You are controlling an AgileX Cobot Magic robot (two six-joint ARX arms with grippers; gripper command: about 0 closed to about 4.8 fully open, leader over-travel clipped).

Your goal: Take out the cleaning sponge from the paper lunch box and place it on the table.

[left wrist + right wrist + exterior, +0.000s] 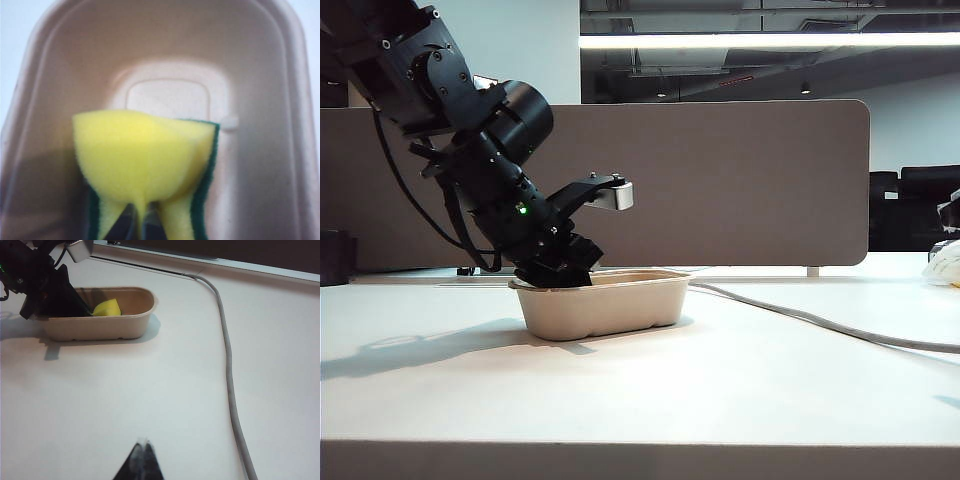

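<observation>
Bare white tabletop (640, 400) fills the lower half of the exterior view, and on it, left of centre, sits the paper lunch box (605, 305); the left arm slants down from the upper left and its left gripper (557, 272) dips over the box's left rim, so the fingers themselves are hidden there. A grey cable (820, 325) trails off to the right and a tall divider panel (720, 180) stands behind. Seen from the left wrist, the cleaning sponge (145, 155) lies low in the frame inside the box (45, 75), its yellow foam pinched into a fold with the green scouring layer bulging at either side, and the dark fingers (129, 222) are clamped narrow on that fold at the bottom edge. From the right wrist, the right gripper (141, 456) shows at the bottom centre with its fingers pressed together and nothing between them, well apart from the box (130, 322) in the upper left, where a yellow corner of the sponge (106, 308) peeks above the rim beside the left arm. I judge the grasp made and the lift not yet begun; the next move calls for raising the sponge clear of the rim, then setting it down on open tabletop. The cable (227, 380) is the one thing to avoid, and the light box may lift along.
</observation>
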